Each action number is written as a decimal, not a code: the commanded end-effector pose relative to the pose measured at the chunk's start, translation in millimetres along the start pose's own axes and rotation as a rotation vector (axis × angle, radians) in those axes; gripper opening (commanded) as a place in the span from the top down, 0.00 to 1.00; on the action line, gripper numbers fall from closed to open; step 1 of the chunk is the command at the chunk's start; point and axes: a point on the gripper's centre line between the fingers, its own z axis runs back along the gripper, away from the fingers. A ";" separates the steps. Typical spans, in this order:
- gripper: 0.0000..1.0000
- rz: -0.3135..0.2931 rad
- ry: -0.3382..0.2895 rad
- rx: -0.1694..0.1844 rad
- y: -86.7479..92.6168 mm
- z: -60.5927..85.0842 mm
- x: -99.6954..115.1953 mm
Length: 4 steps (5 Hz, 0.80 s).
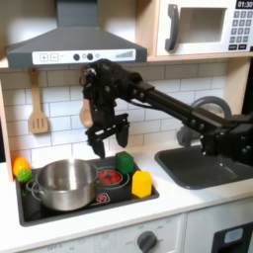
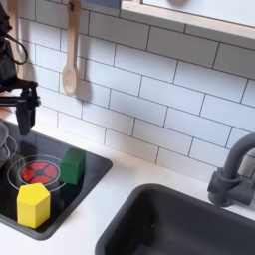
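My black gripper (image 1: 109, 141) hangs open over the back of the toy stove (image 1: 59, 213), with nothing between its fingers. Just below it are a red burner (image 1: 111, 178) and a green block (image 1: 126, 161). A silver pot (image 1: 64, 184) stands on the left burner, down and to the first exterior view's left of the gripper. A yellow block (image 1: 142, 183) sits at the stove's front right corner. In the second exterior view the gripper (image 2: 20, 110) is at the left edge, above the red burner (image 2: 37, 171), with the green block (image 2: 72, 166) and yellow block (image 2: 33, 204) close by.
A wooden spatula (image 1: 38, 109) hangs on the tiled wall, seen as a wooden spoon (image 2: 70, 60) in the second exterior view. A sink (image 1: 210, 168) and grey faucet (image 2: 234, 174) lie to the right in both exterior views. An orange and green toy (image 1: 20, 168) sits left of the pot. A range hood (image 1: 74, 44) overhangs the stove.
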 end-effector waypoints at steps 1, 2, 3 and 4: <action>0.00 -0.107 0.045 0.025 -21.7 -6.3 -21.9; 0.00 -0.148 0.072 0.051 -25.3 -8.8 -32.1; 0.00 -0.169 0.098 0.085 -26.7 -10.8 -43.0; 0.00 -0.198 0.117 0.106 -27.3 -13.9 -52.3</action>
